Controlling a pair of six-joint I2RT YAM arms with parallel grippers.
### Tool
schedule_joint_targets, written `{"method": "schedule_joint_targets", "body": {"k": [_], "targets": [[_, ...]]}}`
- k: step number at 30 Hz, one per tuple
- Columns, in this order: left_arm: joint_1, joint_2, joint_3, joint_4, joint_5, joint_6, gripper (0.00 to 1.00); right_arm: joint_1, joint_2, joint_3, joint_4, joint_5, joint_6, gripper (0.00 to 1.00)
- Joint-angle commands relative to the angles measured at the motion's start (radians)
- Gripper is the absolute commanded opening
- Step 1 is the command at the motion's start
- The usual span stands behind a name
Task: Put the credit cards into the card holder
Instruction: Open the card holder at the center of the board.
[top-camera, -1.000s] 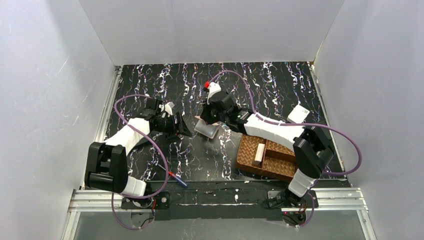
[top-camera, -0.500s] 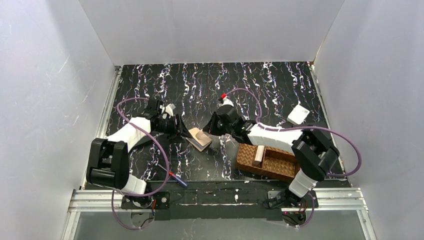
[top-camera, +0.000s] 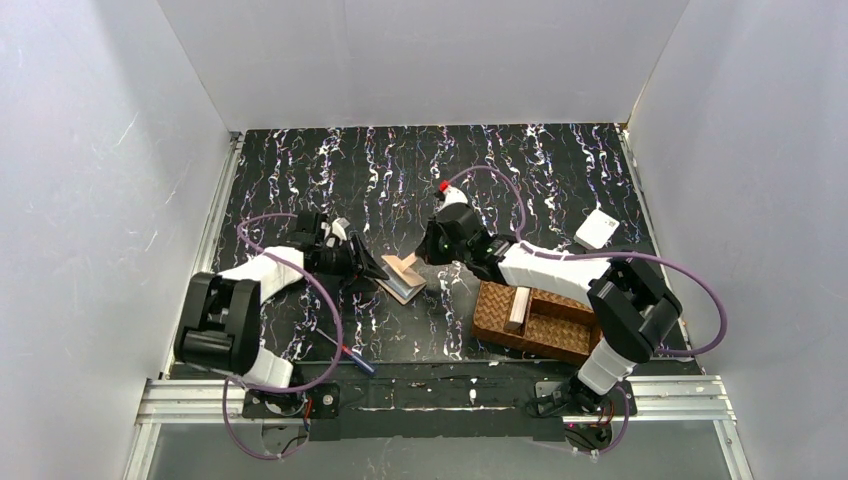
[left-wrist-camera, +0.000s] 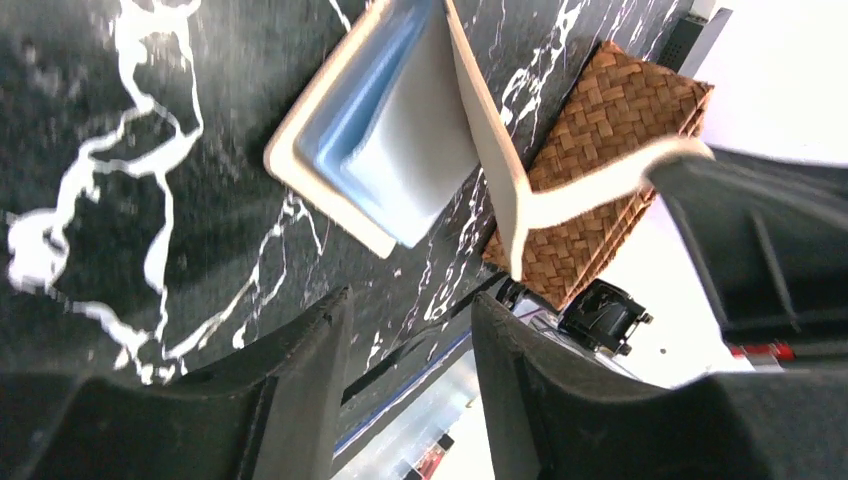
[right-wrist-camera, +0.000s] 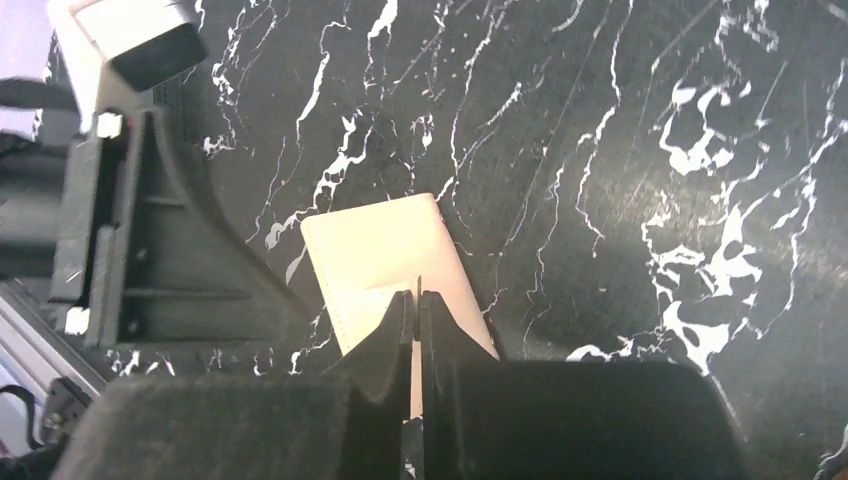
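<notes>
Holder (top-camera: 402, 280) lies open, lower half flat, flap tilted up; R gripper (right-wrist-camera: 415, 298) clamped on flap's edge. L gripper (left-wrist-camera: 408, 305) jaws apart, empty, just beside holder's left edge. Basket (top-camera: 495, 312) near holder's right; white card (top-camera: 598, 228) well beyond that, at mat (top-camera: 330, 170) edge

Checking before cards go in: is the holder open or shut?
Open: the right pincer holds one flap up, baring the holder's blue inside.

A black worktop (top-camera: 420, 170) veined with white carries a tan card holder (top-camera: 402, 282) at its centre, lower flap on the surface. A brown woven basket (top-camera: 490, 300) sits front right, a white card (top-camera: 598, 228) beyond it, and a screwdriver (top-camera: 352, 355) front left.
</notes>
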Motion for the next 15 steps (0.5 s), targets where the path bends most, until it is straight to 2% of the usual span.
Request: {"method": "schedule_joint_targets", "body": {"k": [1, 8, 10, 15], "targets": [[-0.017, 0.091, 0.093, 0.069, 0.084, -0.035, 0.41, -0.005, 0.008, 0.077, -0.065, -0.003, -0.174, 0.04], [-0.054, 0.220, 0.273, 0.032, 0.124, -0.031, 0.34, -0.011, 0.046, 0.125, -0.197, 0.101, -0.203, 0.14], [-0.075, 0.296, 0.339, 0.027, 0.152, -0.038, 0.34, -0.012, 0.057, 0.167, -0.287, 0.135, -0.265, 0.25], [-0.091, 0.394, 0.442, -0.012, 0.162, -0.025, 0.33, -0.011, -0.022, 0.166, -0.383, 0.183, -0.355, 0.57]]}}
